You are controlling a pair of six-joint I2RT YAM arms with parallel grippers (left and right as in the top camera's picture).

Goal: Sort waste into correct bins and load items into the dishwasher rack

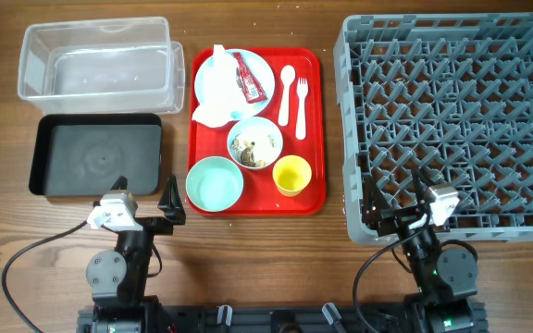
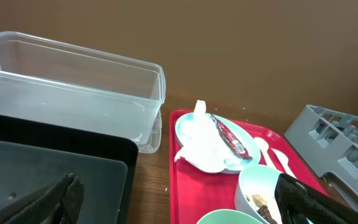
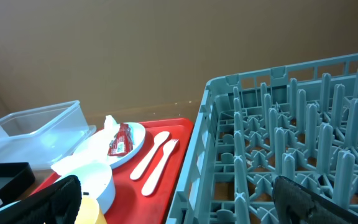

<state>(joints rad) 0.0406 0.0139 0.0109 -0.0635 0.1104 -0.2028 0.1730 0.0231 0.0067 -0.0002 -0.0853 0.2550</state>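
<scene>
The left end effector and right end effector are hanging released, holding nothing. The crumpled napkin is lying ahead-right of the left one, on the plate. Pinching its raised peak is probably looking safest, avoiding the wrapper.

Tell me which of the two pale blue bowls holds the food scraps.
The pale blue bowl in the middle of the flat red tray holds beige scraps; the other bowl, at its front-left corner, is empty.
</scene>
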